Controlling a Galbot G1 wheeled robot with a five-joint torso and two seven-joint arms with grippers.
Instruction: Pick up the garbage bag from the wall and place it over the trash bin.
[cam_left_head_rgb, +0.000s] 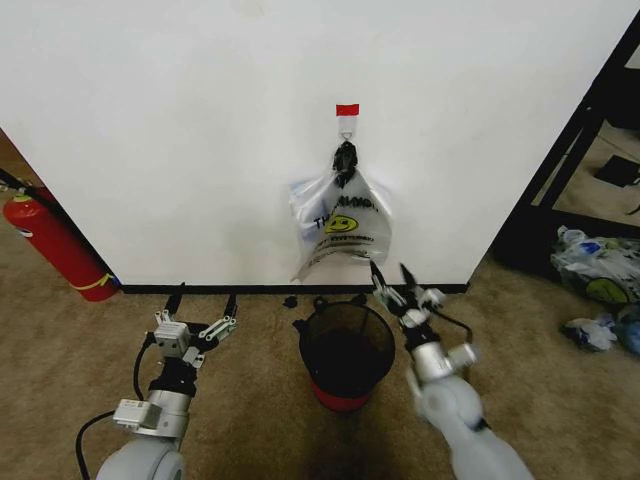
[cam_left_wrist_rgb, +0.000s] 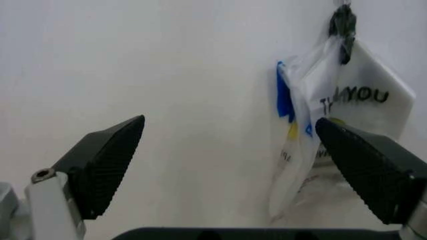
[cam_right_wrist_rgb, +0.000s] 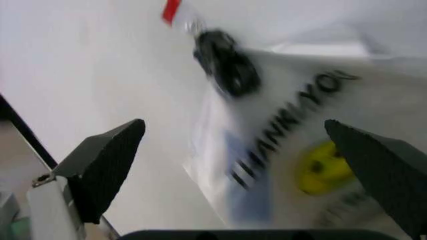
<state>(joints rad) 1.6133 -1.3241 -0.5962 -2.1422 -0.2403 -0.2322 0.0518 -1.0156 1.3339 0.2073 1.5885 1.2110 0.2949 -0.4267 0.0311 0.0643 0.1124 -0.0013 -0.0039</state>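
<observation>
Whitish garbage bag (cam_left_head_rgb: 341, 225) hangs on wall (cam_left_head_rgb: 200, 120) above trash bin (cam_left_head_rgb: 347, 352). Right gripper (cam_left_head_rgb: 394, 277) just below bag, jaws wide. Left gripper (cam_left_head_rgb: 203, 298) low, jaws wide.

The scene is viewed from the head camera looking forward and down at the wall (cam_left_head_rgb: 200, 120), from some way back. The garbage bag (cam_left_head_rgb: 340, 225), at frame centre there, is shared with both wrist views: at the right edge for the left, close up for the right.

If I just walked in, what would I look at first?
Probably the garbage bag with its yellow smiley, hanging from a hook on the white wall. Right below stands the black trash bin. The right end effector reaches open toward the bag, while the left end effector waits open, lower left.
</observation>
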